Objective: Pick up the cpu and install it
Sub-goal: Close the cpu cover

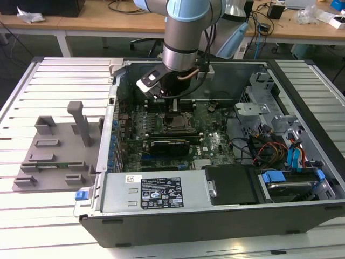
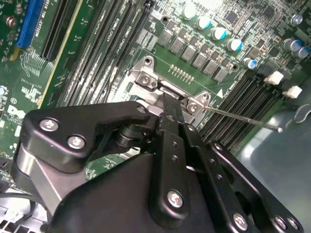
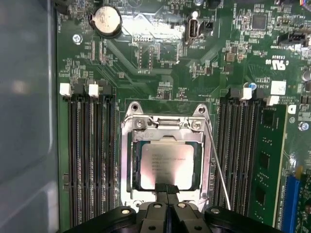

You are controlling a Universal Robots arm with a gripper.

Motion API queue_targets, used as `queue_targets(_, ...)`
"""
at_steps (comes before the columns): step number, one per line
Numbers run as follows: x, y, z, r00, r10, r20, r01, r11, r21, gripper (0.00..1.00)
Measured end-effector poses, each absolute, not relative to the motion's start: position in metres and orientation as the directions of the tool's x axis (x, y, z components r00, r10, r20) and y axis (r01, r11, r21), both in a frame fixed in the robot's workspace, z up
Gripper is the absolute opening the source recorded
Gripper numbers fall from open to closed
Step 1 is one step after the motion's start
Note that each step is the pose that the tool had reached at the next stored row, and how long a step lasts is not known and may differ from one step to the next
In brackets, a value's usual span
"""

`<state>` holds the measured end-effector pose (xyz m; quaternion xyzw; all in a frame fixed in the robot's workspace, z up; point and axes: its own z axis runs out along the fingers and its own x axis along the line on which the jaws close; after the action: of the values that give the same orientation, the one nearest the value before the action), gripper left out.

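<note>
The cpu (image 3: 167,162), a flat square chip with a silvery lid, lies flat inside the metal socket frame (image 3: 127,165) on the green motherboard (image 3: 165,73) in the first wrist view. My gripper (image 3: 167,187) is directly over the chip's near edge, its two black fingers pressed together with nothing between them. Whether the tips touch the lid I cannot tell. In the second wrist view the shut gripper (image 2: 171,108) points at the socket frame (image 2: 146,77). The exterior view has the gripper (image 1: 173,103) low inside the open computer case, just above the socket (image 1: 177,121).
A thin wire lever (image 3: 218,165) stands beside the socket. Memory slots (image 3: 90,160) flank it on both sides. A grey fixture tray (image 1: 51,154) with an upright post sits outside the case on the exterior view's left. Case walls (image 1: 114,102), cables (image 1: 269,148) and drive bays surround the board.
</note>
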<state>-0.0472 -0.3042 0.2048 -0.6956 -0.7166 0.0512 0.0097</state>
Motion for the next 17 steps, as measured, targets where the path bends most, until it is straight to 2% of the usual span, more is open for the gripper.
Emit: queue_targets(17,-0.018,-0.304,0.209,-0.033,0.998,-0.056,0.995,0.027,-0.100,0.11)
